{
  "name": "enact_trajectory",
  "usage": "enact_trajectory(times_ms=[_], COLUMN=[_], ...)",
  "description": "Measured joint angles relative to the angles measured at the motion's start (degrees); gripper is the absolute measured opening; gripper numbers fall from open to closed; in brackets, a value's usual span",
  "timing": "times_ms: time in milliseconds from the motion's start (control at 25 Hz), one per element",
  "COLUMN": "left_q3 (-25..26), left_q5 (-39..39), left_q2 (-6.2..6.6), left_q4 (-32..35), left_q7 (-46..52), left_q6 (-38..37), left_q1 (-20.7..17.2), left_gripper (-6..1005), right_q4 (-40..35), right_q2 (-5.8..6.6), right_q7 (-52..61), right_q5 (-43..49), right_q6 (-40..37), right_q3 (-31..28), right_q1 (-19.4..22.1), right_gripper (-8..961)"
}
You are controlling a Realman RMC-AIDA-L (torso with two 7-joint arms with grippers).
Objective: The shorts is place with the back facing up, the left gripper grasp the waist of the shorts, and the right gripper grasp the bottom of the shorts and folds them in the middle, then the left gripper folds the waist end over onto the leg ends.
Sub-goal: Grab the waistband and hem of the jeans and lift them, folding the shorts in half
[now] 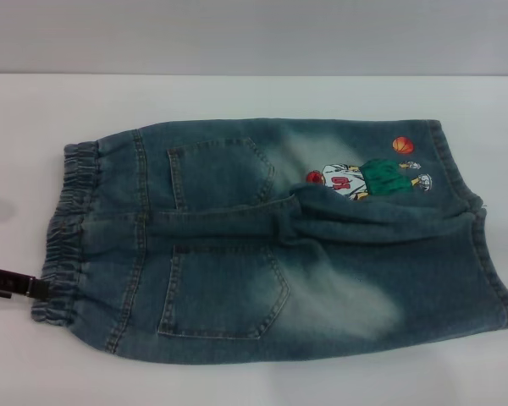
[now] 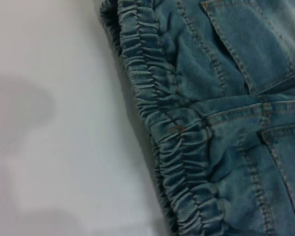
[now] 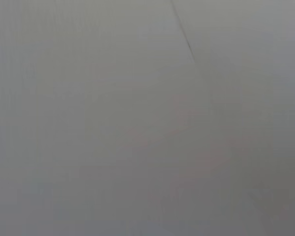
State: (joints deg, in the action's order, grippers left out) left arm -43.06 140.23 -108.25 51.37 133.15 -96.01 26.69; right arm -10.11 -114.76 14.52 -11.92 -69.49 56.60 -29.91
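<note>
The denim shorts (image 1: 262, 254) lie flat on the white table (image 1: 237, 93) with both back patch pockets (image 1: 224, 292) facing up. The waist of the shorts (image 1: 68, 228), a ruffled elastic band, is at the left end. The bottom of the shorts (image 1: 491, 254), with its leg ends, is at the right, and the cartoon print (image 1: 364, 178) sits on the far leg. My left gripper (image 1: 34, 286) comes in low from the left edge and reaches the near corner of the waistband. The left wrist view shows the waistband (image 2: 172, 142) close up beside bare table (image 2: 54, 123). My right gripper is out of view.
The fabric bunches into a ridge (image 1: 322, 216) between the two legs. White table surface surrounds the shorts on all sides. The right wrist view shows only a plain grey surface (image 3: 147, 118).
</note>
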Motion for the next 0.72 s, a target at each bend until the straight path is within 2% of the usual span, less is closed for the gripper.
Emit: enact_trajectory(times_ms=[320, 720], left_q3=[-0.11, -0.18], left_q5=[3.57, 7.02], left_q2=[0.55, -0.06], left_q4=[-4.23, -4.44], left_q7=[-0.44, -0.04], left_q6=[0.42, 0.05], left_q1=[2.92, 4.11], left_gripper=[782, 782], right_q4=[-0.05, -0.09], right_q2=[0.07, 0.07], right_q7=[-0.02, -0.02], right_q5=[0.06, 0.47], right_q6=[-0.16, -0.26], right_q3=[0.4, 0.54], right_q1=[-0.14, 0.2], right_gripper=[601, 601])
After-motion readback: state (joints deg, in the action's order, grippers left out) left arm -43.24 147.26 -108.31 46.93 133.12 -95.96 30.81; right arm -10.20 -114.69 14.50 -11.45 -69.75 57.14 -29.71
